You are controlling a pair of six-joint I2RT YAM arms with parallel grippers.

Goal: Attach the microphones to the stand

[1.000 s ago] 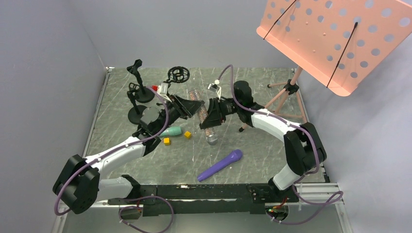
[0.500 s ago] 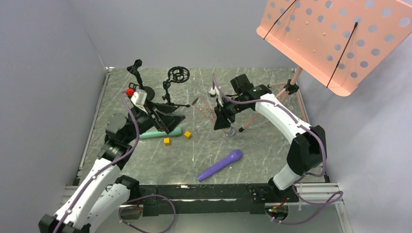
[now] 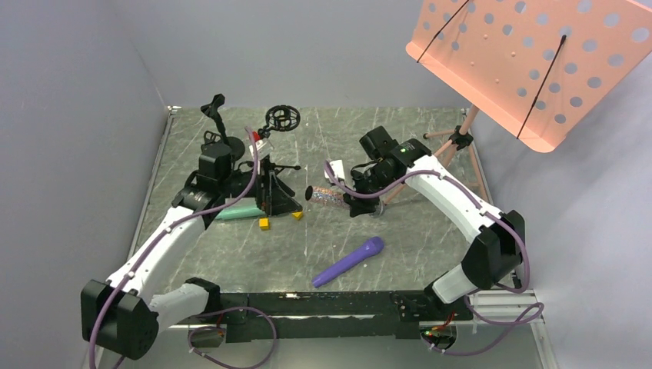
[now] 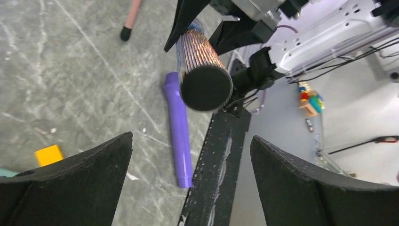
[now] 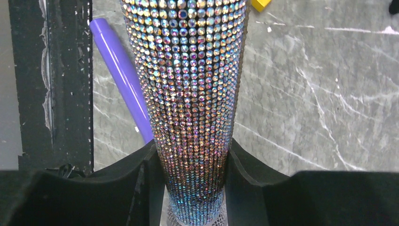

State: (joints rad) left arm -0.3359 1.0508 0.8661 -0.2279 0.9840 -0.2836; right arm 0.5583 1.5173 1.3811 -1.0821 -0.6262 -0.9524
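Observation:
My right gripper (image 3: 346, 192) is shut on the glittery microphone (image 3: 324, 195) near its mesh head and holds it tilted above the table, butt end raised to the left. In the right wrist view the microphone (image 5: 197, 94) fills the space between the fingers (image 5: 146, 179). My left gripper (image 3: 278, 192) is open and empty, facing that butt end (image 4: 205, 87) a short way off. The purple microphone (image 3: 350, 260) lies near the front. The teal microphone (image 3: 240, 213) lies partly under my left gripper. Black microphone stands (image 3: 217, 115) rise at the back left.
Two yellow cubes (image 3: 264, 224) (image 3: 297, 216) lie by the teal microphone. A round black mount (image 3: 283, 117) stands at the back. A pink music stand (image 3: 530, 61) overhangs the right side, with tripod legs (image 3: 446, 150) behind my right arm. The black rail (image 3: 307, 301) runs along the front.
My left gripper let go of the glittery microphone, opened wide and swung back left. My right gripper has tilted the microphone, butt end pointing up to the left.

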